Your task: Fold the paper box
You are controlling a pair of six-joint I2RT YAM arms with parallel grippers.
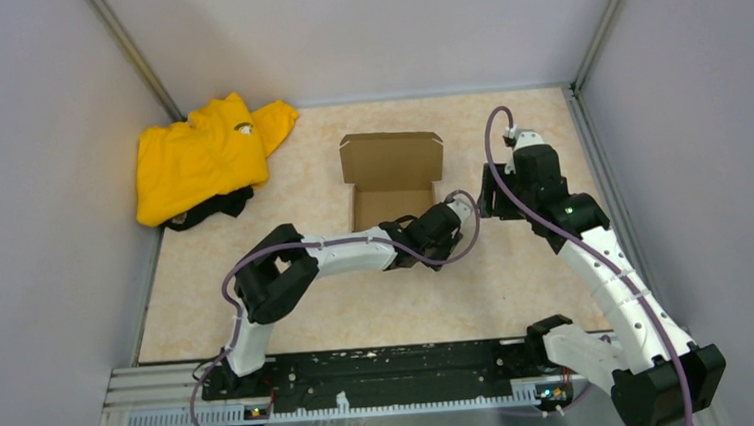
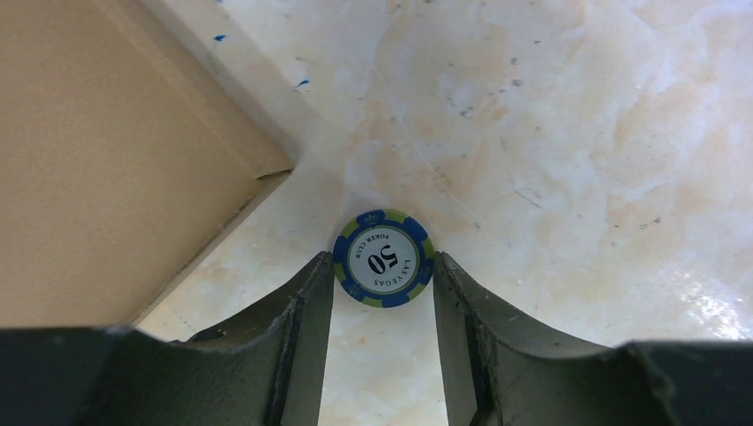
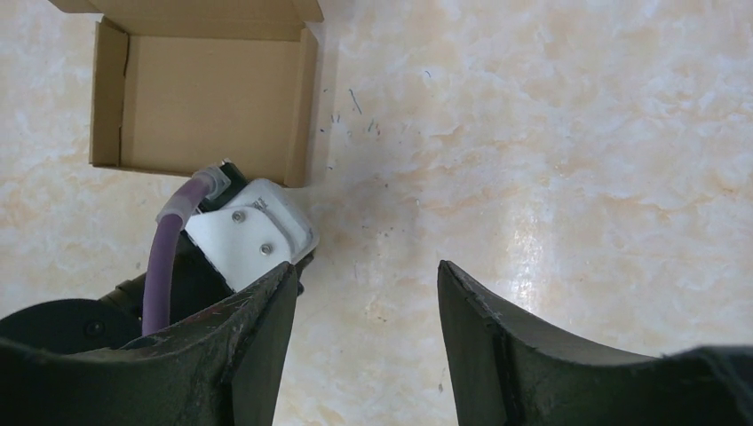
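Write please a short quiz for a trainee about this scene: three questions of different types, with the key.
1. True or false: the lid of the paper box is shut.
2. What lies between the fingers of the left gripper? A) a poker chip B) a pen C) a screw
3. Fill in: the yellow garment lies in the far ___ corner of the table.
Key: 1 false; 2 A; 3 left.

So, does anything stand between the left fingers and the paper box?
Yes, a blue poker chip lies flat on the table between the left fingers, seemingly touching both. The paper box sits just beside, its corner clear of them.
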